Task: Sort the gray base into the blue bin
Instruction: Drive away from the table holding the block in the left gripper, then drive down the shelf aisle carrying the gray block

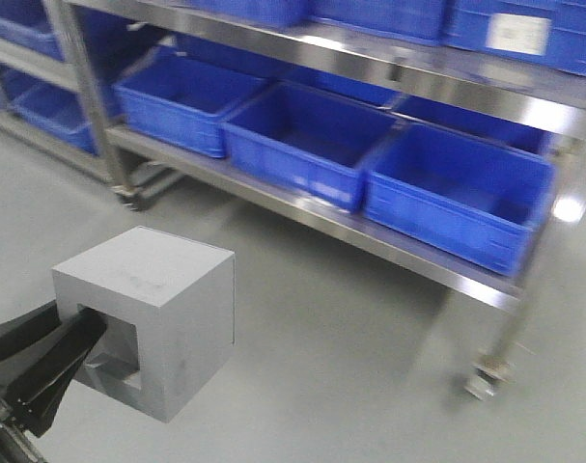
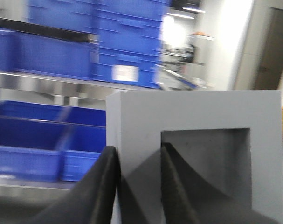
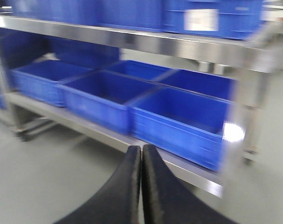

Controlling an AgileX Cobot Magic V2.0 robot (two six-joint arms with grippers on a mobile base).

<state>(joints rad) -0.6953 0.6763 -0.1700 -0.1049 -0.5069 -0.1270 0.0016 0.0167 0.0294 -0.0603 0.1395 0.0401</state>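
At 7 o'clock in the front view, the gray base (image 1: 153,309) hangs above the floor (image 1: 350,328), held by the left gripper (image 2: 138,156). One finger sits inside the square recess and the other outside, both clenched on that wall. Recess faces back toward the arm. Blue bin (image 1: 283,169), the middle one of 3 on the lower shelf (image 1: 321,217), lies approx. 1 o'clock from the base, well apart, open top up. Right gripper (image 3: 141,156) is pressed closed w/ nothing in it. Left arm has the load, so the move prob. runs fwd & right, over the rim.
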